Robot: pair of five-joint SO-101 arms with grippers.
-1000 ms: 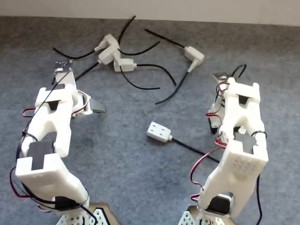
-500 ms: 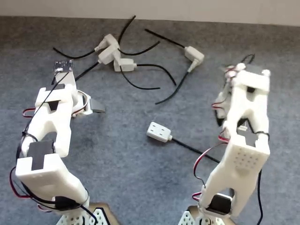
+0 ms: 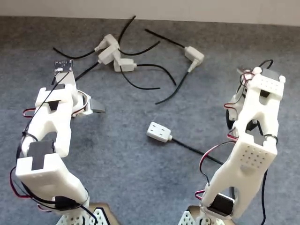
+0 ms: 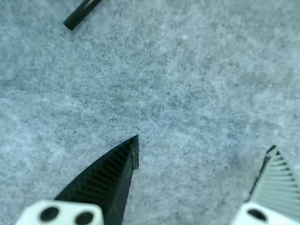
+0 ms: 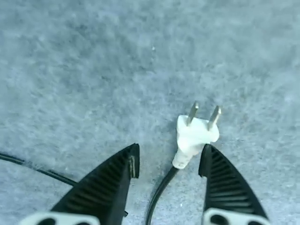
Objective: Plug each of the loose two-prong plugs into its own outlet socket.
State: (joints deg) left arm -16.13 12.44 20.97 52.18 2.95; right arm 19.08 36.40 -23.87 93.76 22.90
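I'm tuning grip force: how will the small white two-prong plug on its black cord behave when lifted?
Probably light and rigid: the small white two-prong plug spans less than the open right gripper. Its thin black cord bends, so it likely trails limply and tugs. The smooth tapered body may slip.

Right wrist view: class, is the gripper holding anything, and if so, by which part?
Nothing is held. The right gripper is open, and the white plug lies loose between its fingers, not clamped.
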